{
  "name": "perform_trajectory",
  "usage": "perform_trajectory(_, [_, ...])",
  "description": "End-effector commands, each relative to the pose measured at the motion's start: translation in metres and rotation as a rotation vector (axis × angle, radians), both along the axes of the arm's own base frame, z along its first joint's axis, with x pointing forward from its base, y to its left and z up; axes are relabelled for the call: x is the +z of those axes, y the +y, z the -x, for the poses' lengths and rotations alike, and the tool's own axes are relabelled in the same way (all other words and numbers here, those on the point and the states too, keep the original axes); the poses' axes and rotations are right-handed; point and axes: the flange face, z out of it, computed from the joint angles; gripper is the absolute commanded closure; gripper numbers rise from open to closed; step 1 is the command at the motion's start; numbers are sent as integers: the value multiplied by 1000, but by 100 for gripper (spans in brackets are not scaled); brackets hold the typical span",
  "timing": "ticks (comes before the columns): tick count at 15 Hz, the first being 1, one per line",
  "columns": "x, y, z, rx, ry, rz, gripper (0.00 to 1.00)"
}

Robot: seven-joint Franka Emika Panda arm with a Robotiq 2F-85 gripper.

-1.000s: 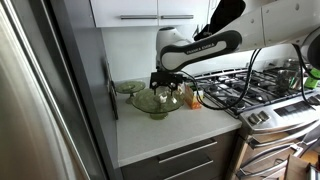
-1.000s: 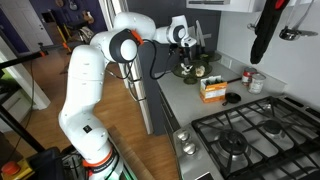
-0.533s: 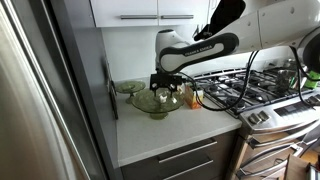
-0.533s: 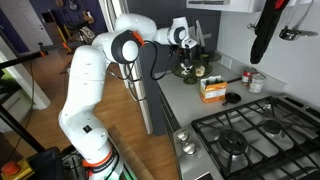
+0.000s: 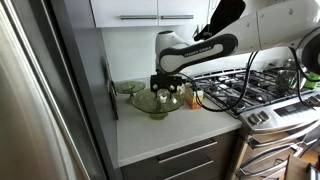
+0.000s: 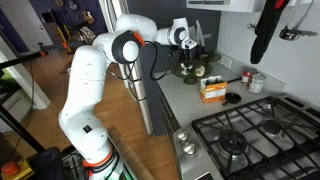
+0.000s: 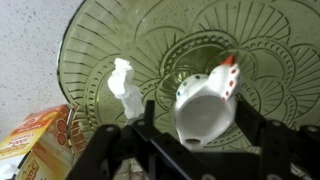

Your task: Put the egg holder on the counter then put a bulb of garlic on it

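In the wrist view the egg holder (image 7: 205, 105), a small white cup with coloured dots at its rim, lies on its side inside the wide green glass bowl (image 7: 120, 40). My gripper (image 7: 207, 125) is open, with one finger on each side of the egg holder, the right finger close against it. A small white lumpy piece (image 7: 125, 85), possibly garlic, lies in the bowl to its left. In both exterior views the gripper (image 5: 167, 90) (image 6: 188, 55) is lowered into the bowl (image 5: 155, 104) (image 6: 190, 70), which stands on the light counter (image 5: 170, 135) (image 6: 185, 100).
An orange box (image 6: 212, 90) (image 7: 30, 140) stands on the counter beside the bowl. A small can (image 6: 256, 82) stands near the gas stove (image 6: 250, 140) (image 5: 255, 85). A steel fridge side (image 5: 40, 100) bounds the counter. White cabinets hang above.
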Motion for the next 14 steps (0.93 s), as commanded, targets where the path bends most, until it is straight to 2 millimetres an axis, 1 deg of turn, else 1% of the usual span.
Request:
perform_trajectory(1, [0,1,-3,-19,18,-16,34])
perform_trajectory(2, [1,0,-3,-20,16,-17,34])
perform_trajectory(4, [3,0,-3,-24,13,-19,42])
perform_trajectory(5, [4,-1,-4,-25,11,-20,38])
perform_trajectory(7, [5,-2,-4,-26,10,-22,42])
perform_trajectory(8, [6,-2,-5,-28,8,-22,46])
perform_trajectory(10, [6,-3,-5,-31,8,-23,51])
perform_trajectory(12, [6,-5,-5,-33,9,-22,51])
perform_trajectory(13, [6,-5,-5,-35,9,-21,54])
perform_trajectory(14, [6,-6,-5,-36,9,-22,62])
